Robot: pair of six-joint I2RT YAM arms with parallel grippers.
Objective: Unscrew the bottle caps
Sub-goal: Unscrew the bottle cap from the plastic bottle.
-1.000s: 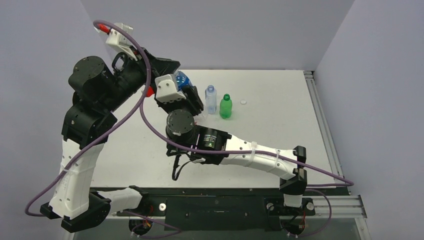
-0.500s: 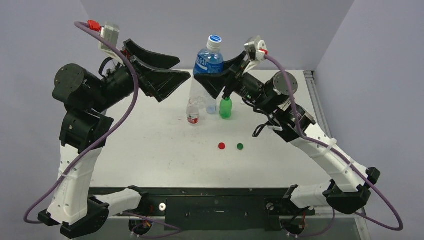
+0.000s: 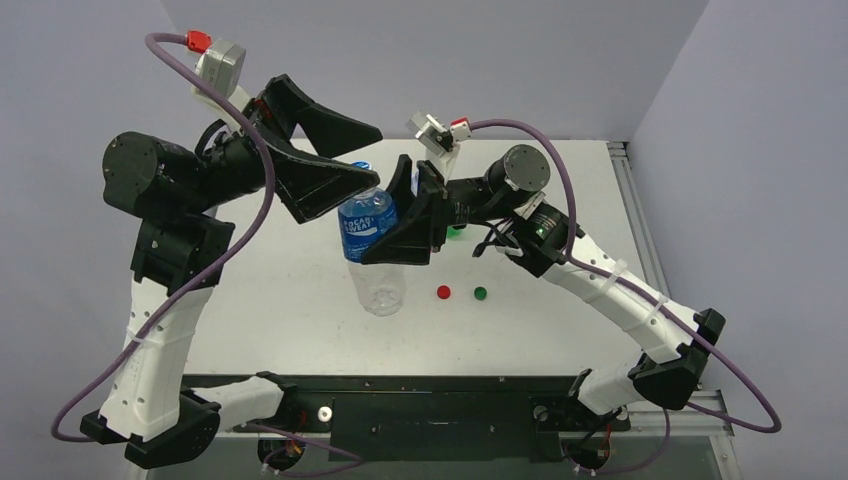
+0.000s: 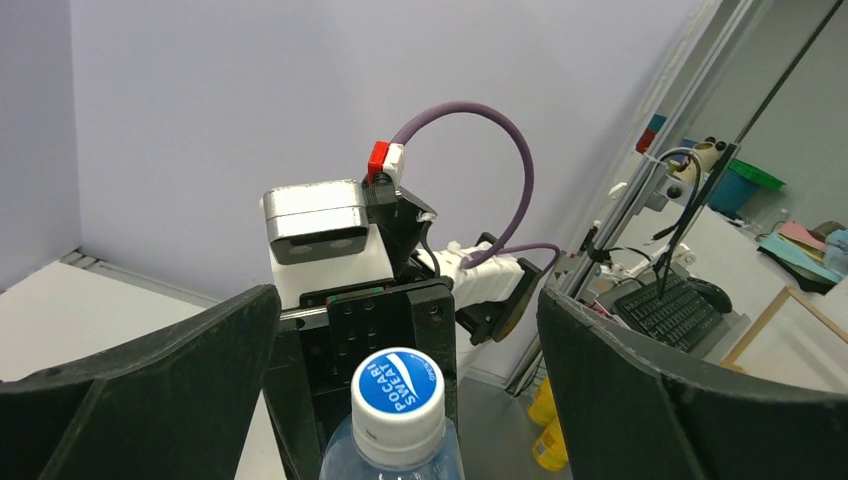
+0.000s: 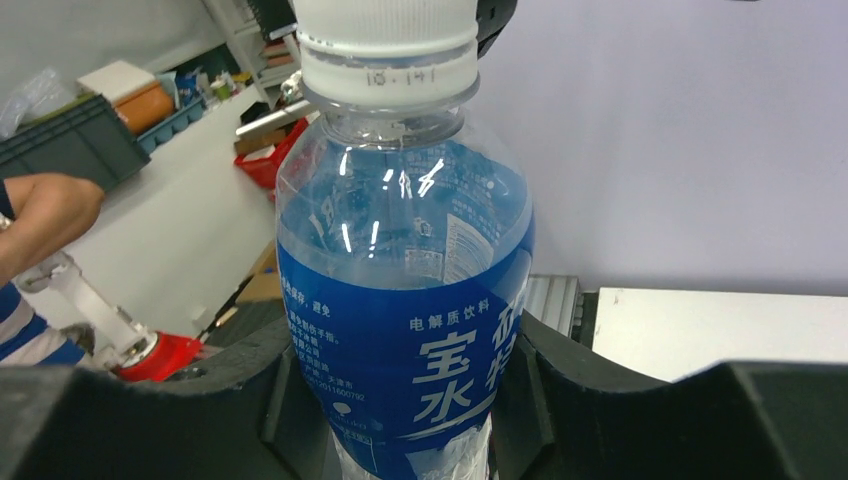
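Observation:
My right gripper [image 3: 398, 215] is shut on the clear bottle with a blue label [image 3: 368, 228], holding it tilted over the table. The grip around the label shows in the right wrist view, gripper [image 5: 405, 400], bottle [image 5: 410, 300]. Its whitish cap with a blue top [image 4: 398, 385] is still on the neck, seen too as cap [image 5: 385, 40]. My left gripper [image 3: 375, 152] stands open around that cap, gripper [image 4: 405, 300], with a gap on both sides. A red cap [image 3: 443, 292] and a green cap [image 3: 480, 293] lie loose on the table.
A sliver of the green bottle [image 3: 457, 232] shows behind my right gripper; any other bottles there are hidden. The white table [image 3: 560, 200] ends at a metal rail [image 3: 640, 230] on the right. Grey walls close the back and sides.
My right gripper has brought the blue-label bottle toward the front of the table, tilting it. Its cap now sits between the left fingers. The left jaws have gone from shut to wide open.

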